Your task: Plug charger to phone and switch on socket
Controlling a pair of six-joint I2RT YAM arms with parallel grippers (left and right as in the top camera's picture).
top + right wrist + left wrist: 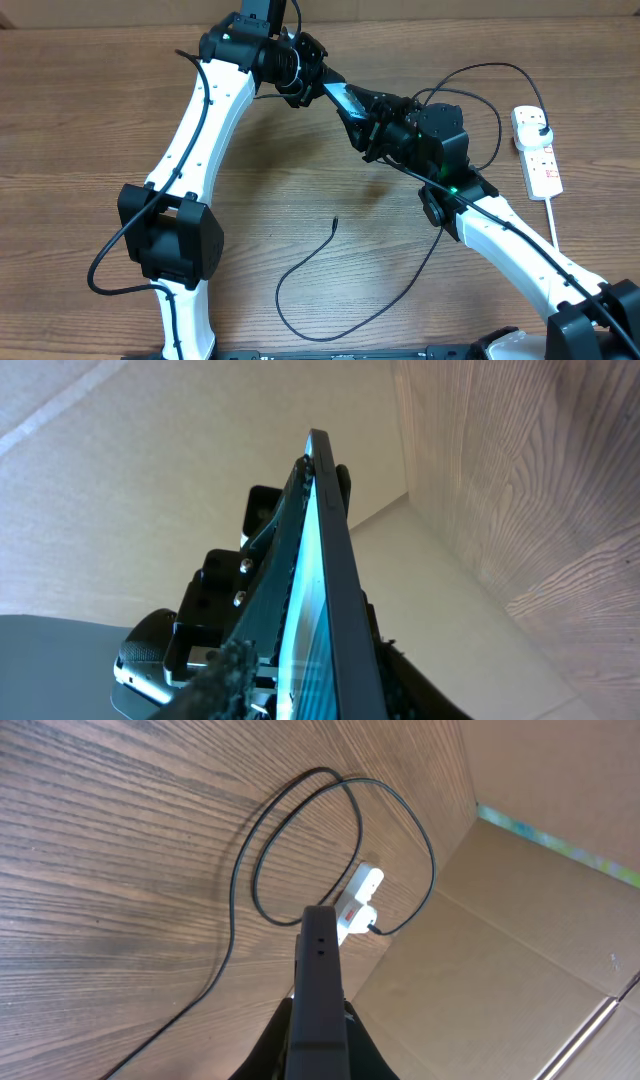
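The phone (344,99) is held above the table by my left gripper, its light blue screen facing up. My left gripper (304,80) is shut on its far-left end and my right gripper (368,124) is opening at its near-right end. The left wrist view shows the phone edge-on (320,982), and the right wrist view shows its teal screen and dark frame (328,575). The charger lies on the table with its free tip (334,219) in front of the phone. Its black plug (542,131) sits in the white socket (541,165) at the far right. The socket also shows in the left wrist view (356,902).
The charger cable (480,70) loops over the near table (290,325) and arcs behind the right arm. The socket's white cord (553,225) runs toward the front right. A cardboard wall (500,970) stands behind the table.
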